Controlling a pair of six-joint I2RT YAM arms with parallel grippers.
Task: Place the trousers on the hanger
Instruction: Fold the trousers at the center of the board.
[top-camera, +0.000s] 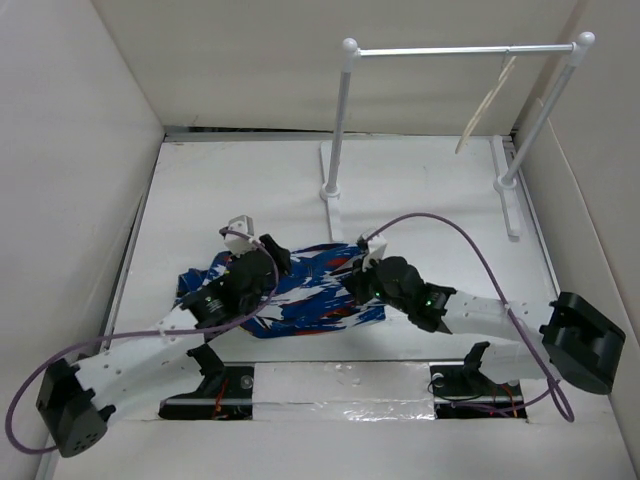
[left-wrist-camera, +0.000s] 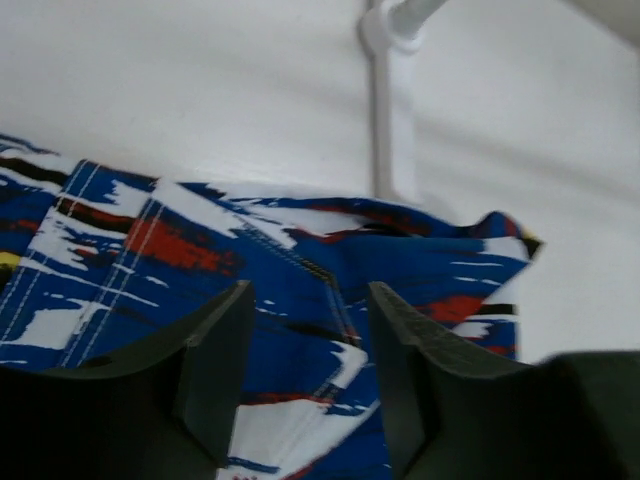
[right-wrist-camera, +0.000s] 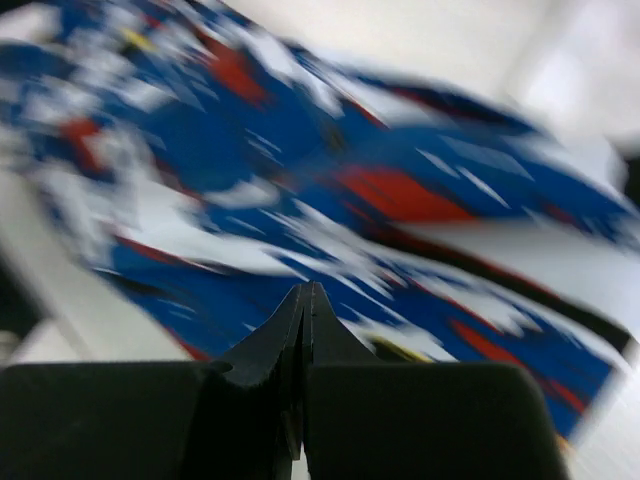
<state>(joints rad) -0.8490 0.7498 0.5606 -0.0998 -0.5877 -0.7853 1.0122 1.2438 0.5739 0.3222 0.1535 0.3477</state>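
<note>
On the left, our left gripper (top-camera: 268, 258) hangs low over the waist end of the trousers (top-camera: 312, 298), its two fingers spread apart. The left wrist view shows printed cloth beneath and beyond the gap, and nothing pinched between them.

At centre, the trousers lie bunched in a flat heap on the white table (top-camera: 420, 200), near its front edge, with no part of them raised off the surface.

To the right of the heap, our right gripper (top-camera: 360, 280) sits at the cloth's right end with its fingers pressed tight together. The right wrist view is blurred, but we see no fabric caught between the tips.

Far right and well apart from all this, the hanger (top-camera: 487, 105) hangs tilted from the crossbar of the rail stand (top-camera: 345, 120) at the back of the table.

We judge the work to be at its opening step: getting a hold on the garment, with nothing yet secured. The next move, as we read it, calls for the right fingers to part and both grippers to close on the fabric. The trousers can then be lifted and carried back and right to the hanger.
</note>
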